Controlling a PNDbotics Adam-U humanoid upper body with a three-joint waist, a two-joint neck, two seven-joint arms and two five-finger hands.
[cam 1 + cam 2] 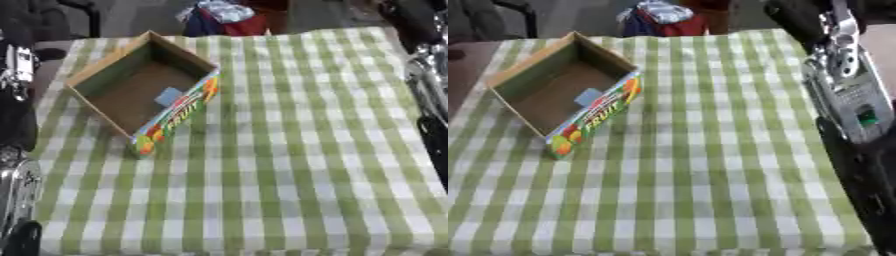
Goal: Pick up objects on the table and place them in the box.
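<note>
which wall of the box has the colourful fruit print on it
The long wall of the box facing the open tablecloth, nearest the camera's right. The other walls show no fruit print.

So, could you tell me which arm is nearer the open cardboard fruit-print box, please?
Left. The left arm runs down the left edge, just beside the open cardboard fruit-print box; the right arm is across the green checked cloth, at the right edge.
</note>
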